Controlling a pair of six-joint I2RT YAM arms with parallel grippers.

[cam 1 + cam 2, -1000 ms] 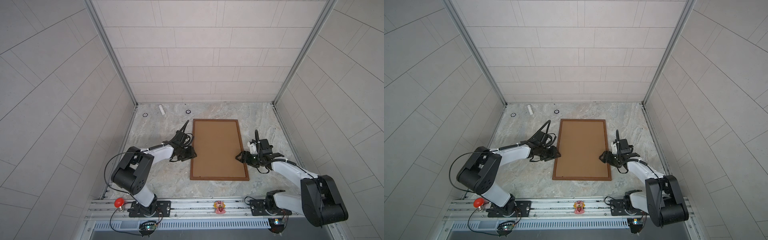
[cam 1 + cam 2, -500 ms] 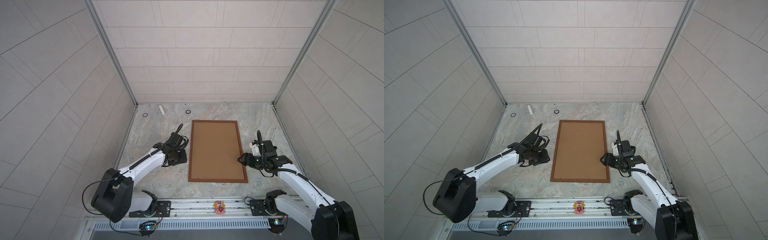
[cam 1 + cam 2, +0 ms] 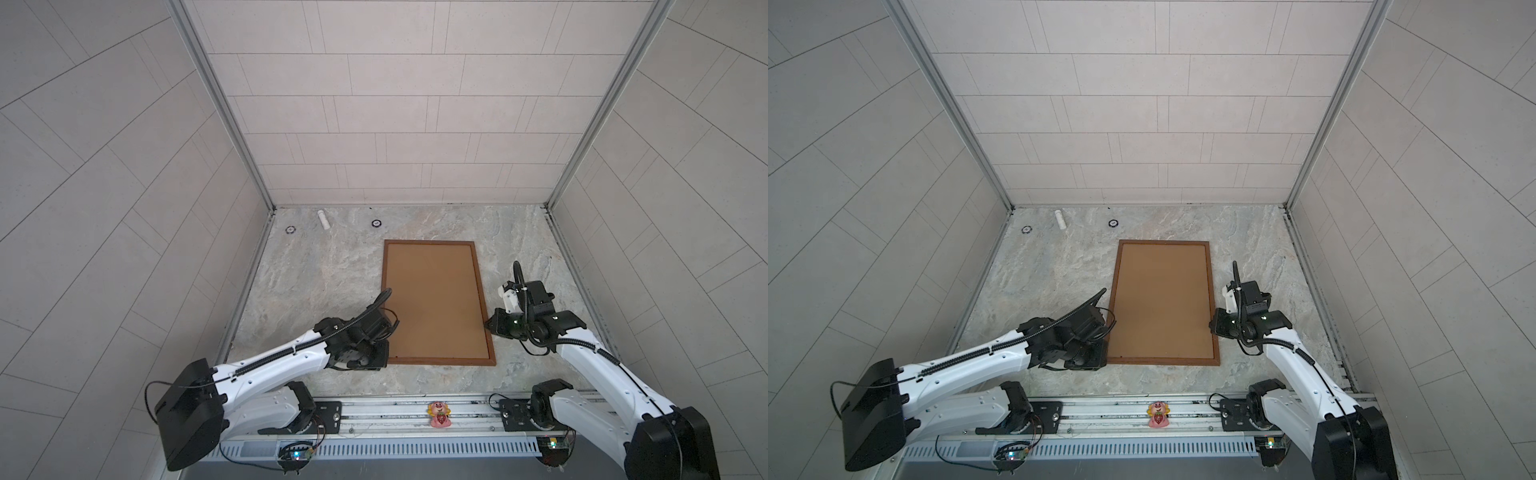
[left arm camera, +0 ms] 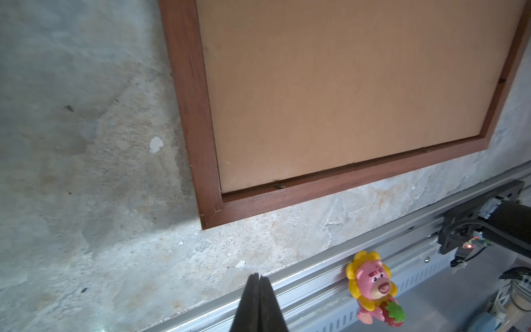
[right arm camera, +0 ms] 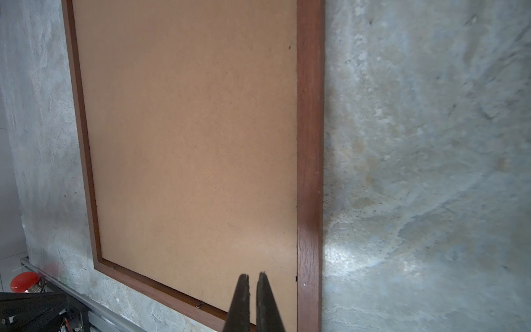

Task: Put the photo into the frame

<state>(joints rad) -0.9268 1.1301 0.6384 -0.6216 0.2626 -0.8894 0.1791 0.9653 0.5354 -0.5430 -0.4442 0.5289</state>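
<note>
The frame (image 3: 430,242) (image 3: 1163,242) of thin dark brown wood lies flat on the stone floor, back side up. A plain brown backing board (image 3: 432,299) (image 3: 1160,299) fills it. The photo is hidden. My left gripper (image 4: 259,277) is shut and empty. It hangs over bare floor just off the frame's near left corner (image 4: 205,221), and in both top views it (image 3: 376,358) sits beside that corner. My right gripper (image 5: 253,276) is shut on nothing, its tips over the board near the frame's right rail (image 5: 310,143). It (image 3: 492,326) shows at that rail in a top view.
A small white cylinder (image 3: 323,219) and two little black rings (image 3: 289,229) (image 3: 376,223) lie by the back wall. A pink toy bear (image 3: 439,414) (image 4: 372,287) stands on the metal rail along the near edge. Tiled walls close in three sides.
Both grippers have let go of the frame's long sides and shut. The left arm drew back toward the near left corner. The right arm moved only a little.
</note>
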